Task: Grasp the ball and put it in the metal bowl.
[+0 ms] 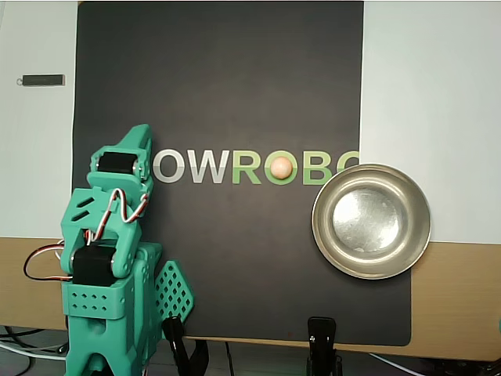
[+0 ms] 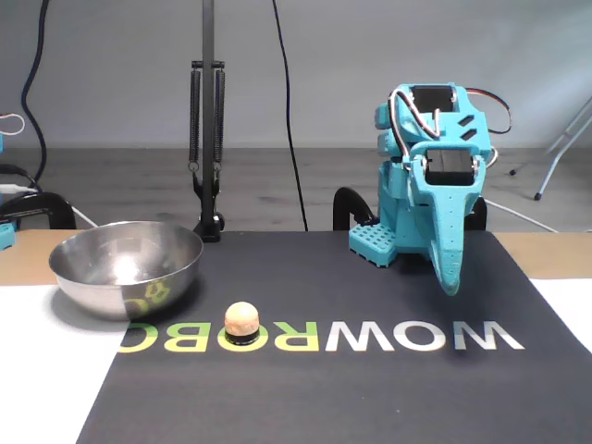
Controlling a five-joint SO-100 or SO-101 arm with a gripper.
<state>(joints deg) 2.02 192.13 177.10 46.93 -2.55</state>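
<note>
While the ball sits untouched on the mat, fingers look pressed together, empty. Likely light, smooth, roll-prone; pinch across its middle.

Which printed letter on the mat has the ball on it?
The green O after the R, the second O of the word. The ball covers its centre; the white O near the claw is bare.

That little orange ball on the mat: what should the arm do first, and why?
Probably reach out toward the ball: the gripper sits folded near the arm's base, the ball rests on a green letter, and the metal bowl looks empty.
</note>
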